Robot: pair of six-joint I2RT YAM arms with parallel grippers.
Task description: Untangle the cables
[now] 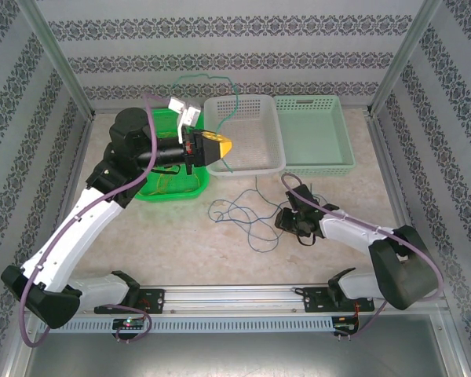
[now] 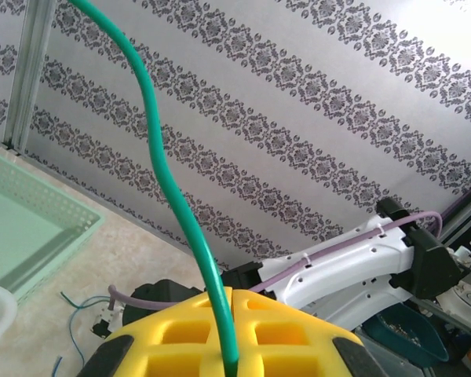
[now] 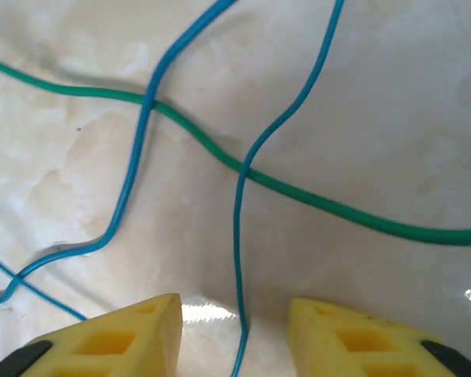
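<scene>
Top external shows me the left gripper (image 1: 229,146) raised above the table (image 1: 180,236), out over the near left part of the white basket (image 1: 259,98), with the green basket (image 1: 173,192) under its arm. The green cable (image 1: 208,76) arches up from that gripper in front of the back wall and drops back toward the green basket. A pale green basket (image 1: 314,167) sits just beside the white one on the right.

On my left wrist camera the yellow fingers (image 2: 180,334) are pressed together on the green cable, which rises from between them and curves away up to the left, so that gripper has it clamped.

The right gripper (image 1: 289,220) is down low at the table, at the right edge of the loose tangle of blue cables (image 1: 247,212) lying in front of the baskets.

From the right wrist camera I see its yellow fingers (image 3: 141,330) standing partly apart, with one blue strand running down the gap between them. I cannot see either finger touching it, so nothing is gripped there. Just ahead, a stretch of the green cable lies diagonally on the table, crossing two blue strands, though I cannot tell which lies on top
</scene>
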